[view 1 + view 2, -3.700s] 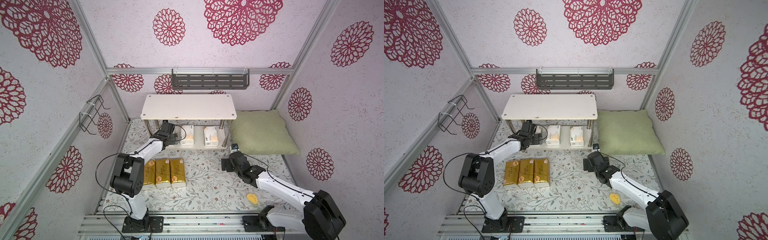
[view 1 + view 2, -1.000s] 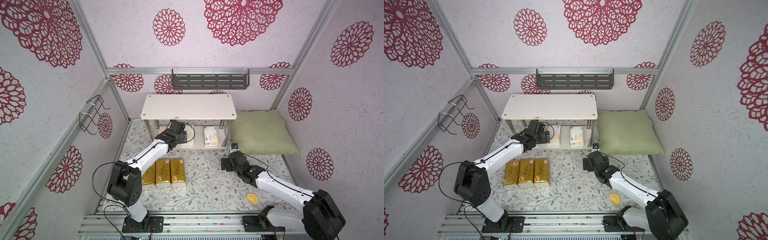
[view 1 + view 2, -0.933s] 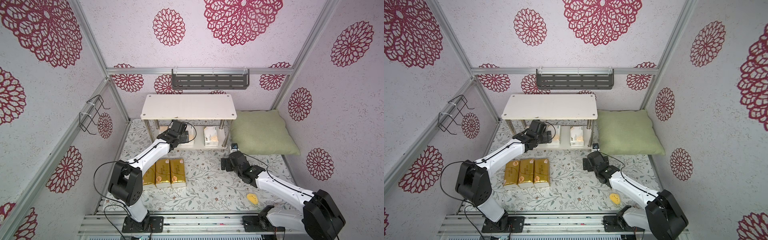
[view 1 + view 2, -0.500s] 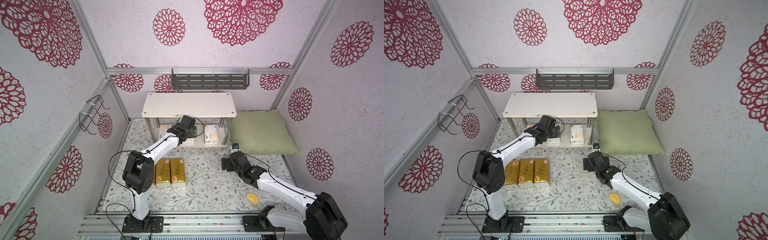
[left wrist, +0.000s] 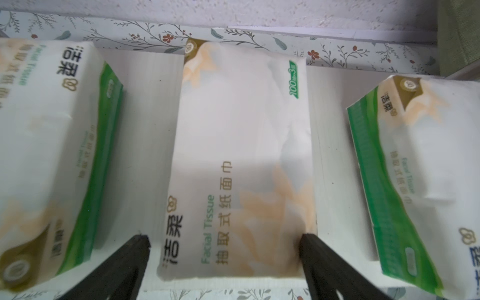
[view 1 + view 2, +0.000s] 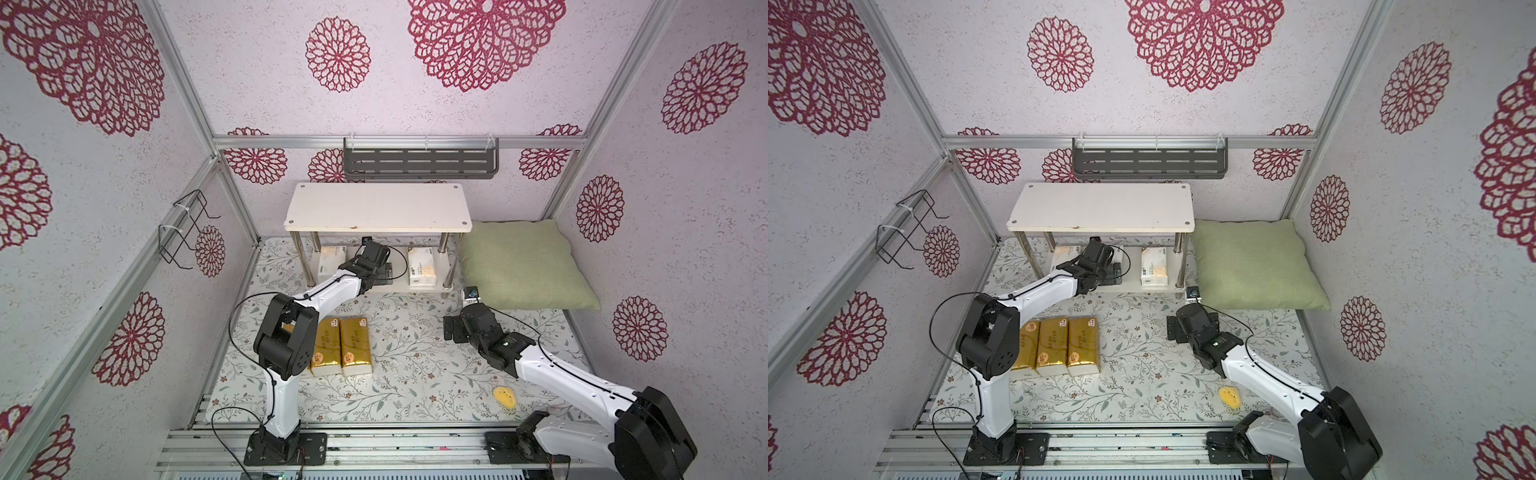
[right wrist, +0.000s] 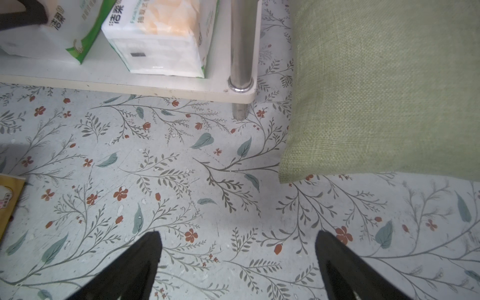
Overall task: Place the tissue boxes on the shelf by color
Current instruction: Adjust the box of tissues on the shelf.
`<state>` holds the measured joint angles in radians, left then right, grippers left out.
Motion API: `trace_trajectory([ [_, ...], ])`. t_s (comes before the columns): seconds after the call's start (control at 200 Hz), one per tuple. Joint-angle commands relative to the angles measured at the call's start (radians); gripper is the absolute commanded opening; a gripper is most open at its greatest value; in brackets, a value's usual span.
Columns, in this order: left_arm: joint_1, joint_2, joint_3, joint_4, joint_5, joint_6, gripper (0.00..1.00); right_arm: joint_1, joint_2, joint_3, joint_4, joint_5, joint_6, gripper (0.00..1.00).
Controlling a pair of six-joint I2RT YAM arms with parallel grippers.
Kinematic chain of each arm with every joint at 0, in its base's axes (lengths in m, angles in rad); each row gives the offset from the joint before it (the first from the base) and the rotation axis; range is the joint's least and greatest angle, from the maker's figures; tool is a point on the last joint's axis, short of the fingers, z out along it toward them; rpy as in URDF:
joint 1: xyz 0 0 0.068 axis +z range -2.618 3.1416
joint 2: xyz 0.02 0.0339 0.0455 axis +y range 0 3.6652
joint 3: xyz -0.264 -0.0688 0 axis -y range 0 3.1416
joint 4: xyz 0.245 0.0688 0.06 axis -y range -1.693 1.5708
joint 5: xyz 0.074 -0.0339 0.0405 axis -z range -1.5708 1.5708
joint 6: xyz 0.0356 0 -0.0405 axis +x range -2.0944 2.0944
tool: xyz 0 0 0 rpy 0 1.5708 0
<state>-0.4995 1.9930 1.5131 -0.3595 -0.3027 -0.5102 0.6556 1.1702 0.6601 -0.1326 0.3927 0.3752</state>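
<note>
Three gold packs [image 6: 1054,347] sit side by side on the table [image 6: 1142,374], left of centre, touching each other. Further back, the left gripper [image 5: 224,237] is poked in under the top board of the shelf [image 6: 378,208]. Its jaws are spread wide either side of the middle pack's [image 5: 241,130] near end, not squeezing it. All three white packs [image 6: 420,270] lie on the lower board with gaps between them. Over on the right, the right gripper [image 7: 237,233] hangs wide open over bare table, nothing in it, just by the pillow [image 7: 389,91] corner.
</note>
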Motion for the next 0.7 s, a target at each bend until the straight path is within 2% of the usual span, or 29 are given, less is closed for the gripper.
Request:
trace_trajectory([
  [0.0,0.005,-0.02,-0.031,0.068,0.016,0.007,0.97,0.004,-0.02,-0.01,-0.002,0.023,0.001,0.99],
  [0.38,-0.009,-0.019,-0.047,0.104,0.007,0.013,0.97,0.004,-0.011,-0.013,0.004,0.019,0.004,0.99],
  [0.44,-0.009,-0.019,-0.044,0.103,0.02,0.021,1.0,0.004,-0.008,-0.013,0.005,0.017,0.005,0.99],
  [0.695,-0.007,-0.019,-0.078,0.133,0.086,0.03,0.9,0.004,-0.014,-0.02,0.004,0.018,0.004,0.99],
])
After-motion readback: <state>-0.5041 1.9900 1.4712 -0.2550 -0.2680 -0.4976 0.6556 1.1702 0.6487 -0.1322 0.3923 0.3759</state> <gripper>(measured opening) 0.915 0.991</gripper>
